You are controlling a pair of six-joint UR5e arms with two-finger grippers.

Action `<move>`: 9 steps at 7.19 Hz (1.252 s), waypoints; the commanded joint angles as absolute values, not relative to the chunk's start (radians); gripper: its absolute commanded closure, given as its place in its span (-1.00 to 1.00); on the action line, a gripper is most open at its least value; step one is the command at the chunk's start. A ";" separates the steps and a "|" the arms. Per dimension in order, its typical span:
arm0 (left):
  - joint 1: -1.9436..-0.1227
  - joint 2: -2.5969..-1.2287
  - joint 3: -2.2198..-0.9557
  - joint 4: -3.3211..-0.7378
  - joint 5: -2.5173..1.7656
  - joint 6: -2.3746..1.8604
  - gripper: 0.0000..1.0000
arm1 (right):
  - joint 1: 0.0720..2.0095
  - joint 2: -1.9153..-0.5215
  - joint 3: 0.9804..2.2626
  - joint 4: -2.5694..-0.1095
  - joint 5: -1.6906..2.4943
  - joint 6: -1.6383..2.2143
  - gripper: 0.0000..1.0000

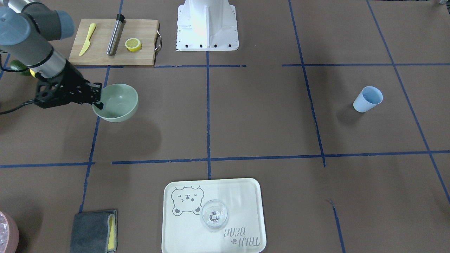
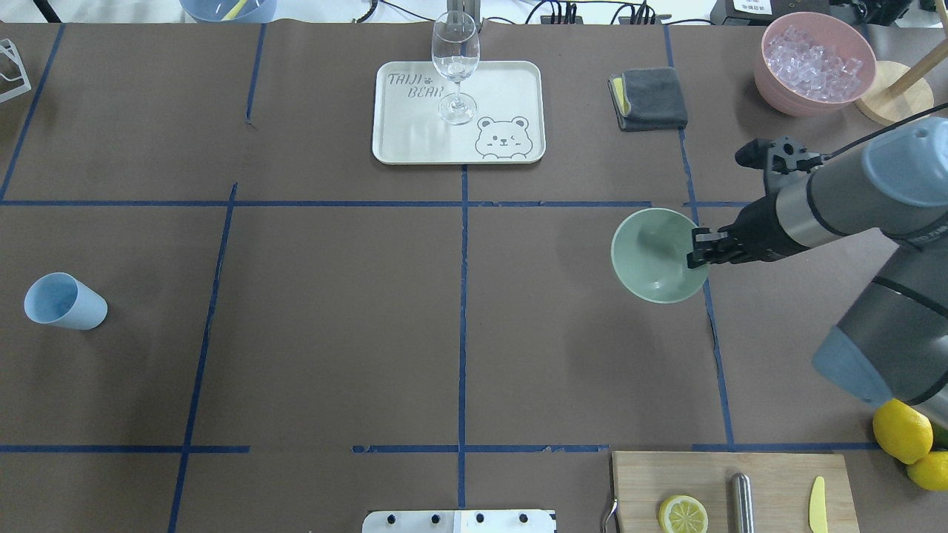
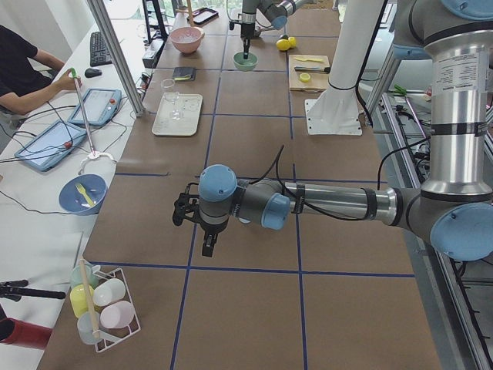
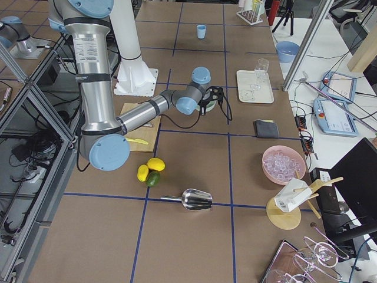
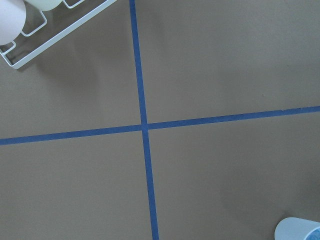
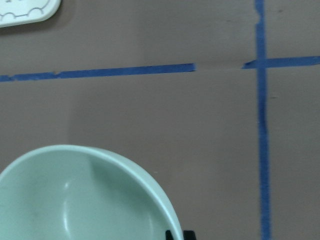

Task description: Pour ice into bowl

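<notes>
The right claw (image 2: 695,249) is clamped on the right-hand rim of the mint-green bowl (image 2: 652,255), which is held open side up over the right half of the brown surface (image 2: 333,333), just beside a blue tape line (image 2: 716,355); in the front view its shadow falls clear of it, so it looks raised off the surface. The ice (image 2: 813,58) lies heaped in a pink container (image 2: 774,92) at the far right corner, well apart from the bowl, with a grey cloth (image 2: 652,100) between that container and a cream tray (image 2: 415,141) that carries a stemmed glass (image 2: 455,63) at the far middle. At the near right edge a wooden board (image 2: 770,474) holds a lemon half (image 2: 683,514), a metal rod (image 2: 741,503) and a yellow knife (image 2: 817,505). A pale blue cup (image 2: 65,301) stands alone on the left. The left claw (image 3: 202,231) shows only in the side view, hanging above the left end of the surface, and I cannot tell whether its fingers are apart or together
</notes>
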State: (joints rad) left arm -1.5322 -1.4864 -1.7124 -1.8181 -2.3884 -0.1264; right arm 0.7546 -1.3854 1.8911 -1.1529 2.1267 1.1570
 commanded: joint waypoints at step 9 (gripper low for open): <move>-1.522 -1.442 -1.698 -2.095 -2.390 -0.127 -1.00 | 0.465 -0.792 1.493 -1.347 1.861 1.617 1.00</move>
